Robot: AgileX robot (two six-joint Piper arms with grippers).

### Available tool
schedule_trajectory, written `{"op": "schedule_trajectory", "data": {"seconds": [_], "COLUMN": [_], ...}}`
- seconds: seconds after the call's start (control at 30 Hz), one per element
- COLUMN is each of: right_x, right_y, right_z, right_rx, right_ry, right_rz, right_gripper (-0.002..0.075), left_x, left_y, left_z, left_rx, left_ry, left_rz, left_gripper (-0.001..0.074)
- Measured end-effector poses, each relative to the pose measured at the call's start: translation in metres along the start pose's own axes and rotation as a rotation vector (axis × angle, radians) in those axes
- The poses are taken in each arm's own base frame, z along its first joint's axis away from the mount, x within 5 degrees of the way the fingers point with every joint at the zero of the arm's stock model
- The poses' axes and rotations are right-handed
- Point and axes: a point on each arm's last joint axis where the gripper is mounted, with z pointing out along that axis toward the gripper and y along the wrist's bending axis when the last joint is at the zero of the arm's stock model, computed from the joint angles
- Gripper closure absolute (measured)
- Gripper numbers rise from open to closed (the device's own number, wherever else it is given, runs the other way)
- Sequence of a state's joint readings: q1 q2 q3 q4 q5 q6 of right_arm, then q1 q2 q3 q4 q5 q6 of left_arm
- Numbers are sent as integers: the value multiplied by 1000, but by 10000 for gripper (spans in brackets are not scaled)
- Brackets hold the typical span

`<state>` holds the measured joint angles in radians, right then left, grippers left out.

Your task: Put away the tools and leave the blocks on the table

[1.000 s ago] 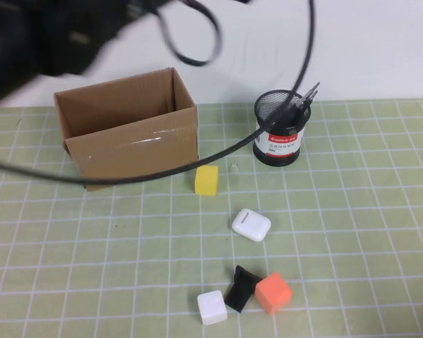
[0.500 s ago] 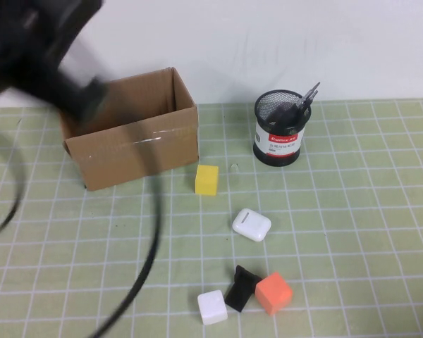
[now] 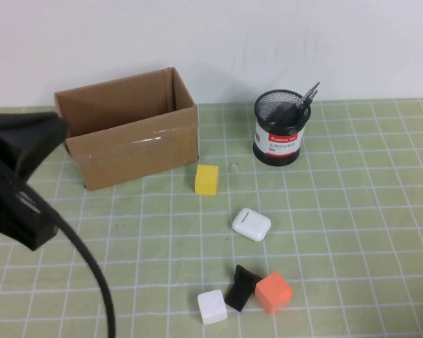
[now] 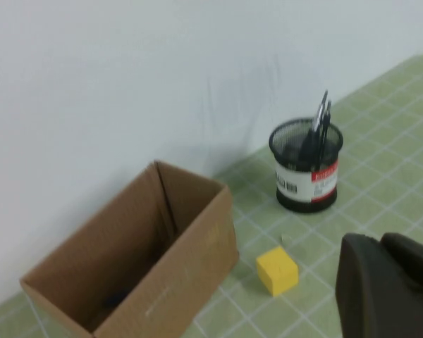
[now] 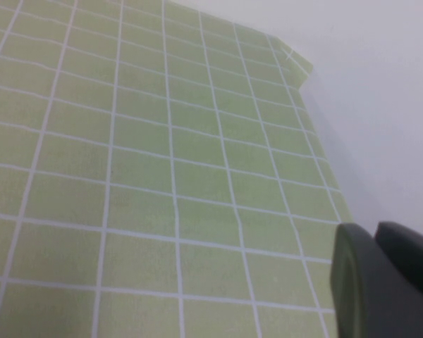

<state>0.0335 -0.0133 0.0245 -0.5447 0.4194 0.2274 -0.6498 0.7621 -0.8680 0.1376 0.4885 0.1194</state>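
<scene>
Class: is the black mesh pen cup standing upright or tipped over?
Upright: the mesh cup rests on its base on the table, tools poking from its top.

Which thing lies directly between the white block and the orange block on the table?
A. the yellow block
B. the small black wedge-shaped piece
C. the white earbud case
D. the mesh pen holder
B: in the high view the small black wedge-shaped piece sits between the white block and the orange block, near the front edge of the table.
</scene>
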Motion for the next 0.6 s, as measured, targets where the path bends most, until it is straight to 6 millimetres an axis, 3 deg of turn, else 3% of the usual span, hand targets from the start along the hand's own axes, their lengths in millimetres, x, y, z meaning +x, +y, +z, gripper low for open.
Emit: {"op": "schedule_trajectory", "data": {"seconds": [0.37, 0.6], "right_x": [0, 0], "right_y": [0, 0], "right_z": [0, 0], "right_rx": [0, 0], "right_ry": [0, 0], "right_rz": [0, 0], "right_gripper": [736, 736], "left_x": [10, 3], "left_y": [-3, -4], "left_z": [17, 23], "left_rx": [20, 31], "left_ry": [100, 27], "left_rz": [-1, -43], "left_gripper": [736, 737]}}
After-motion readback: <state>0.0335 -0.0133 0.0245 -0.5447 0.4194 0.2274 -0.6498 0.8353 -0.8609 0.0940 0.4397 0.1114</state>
